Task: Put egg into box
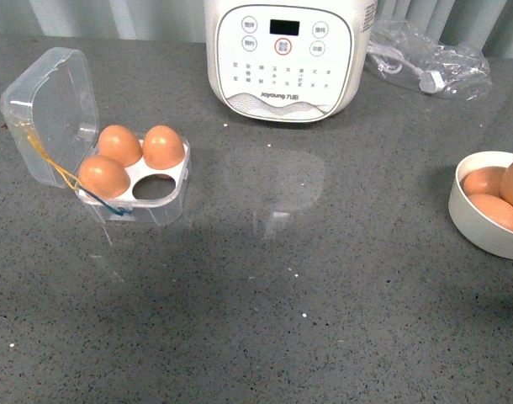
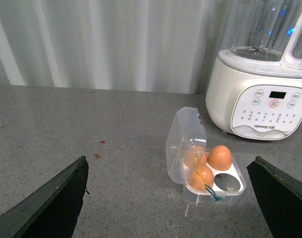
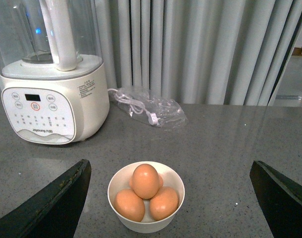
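The box (image 1: 168, 192) stands open at the left of the grey table, its clear lid (image 1: 48, 114) tipped back. Three brown eggs (image 1: 120, 144) fill three of its holes, and the front right hole (image 1: 154, 187) is empty. At the right edge a white bowl (image 1: 475, 227) holds four more eggs (image 1: 494, 212). In the right wrist view the bowl (image 3: 146, 225) lies between and below the fingers of my open right gripper (image 3: 171, 162), with one egg (image 3: 145, 181) on top. My open left gripper (image 2: 170, 158) faces the box (image 2: 225, 187) from a distance. Neither gripper shows in the front view.
A white blender (image 1: 282, 59) with a control panel stands at the back centre. A clear plastic bag with a white cord (image 1: 425, 63) lies at the back right. Grey curtains hang behind the table. Bare grey tabletop (image 1: 324, 278) runs between box and bowl.
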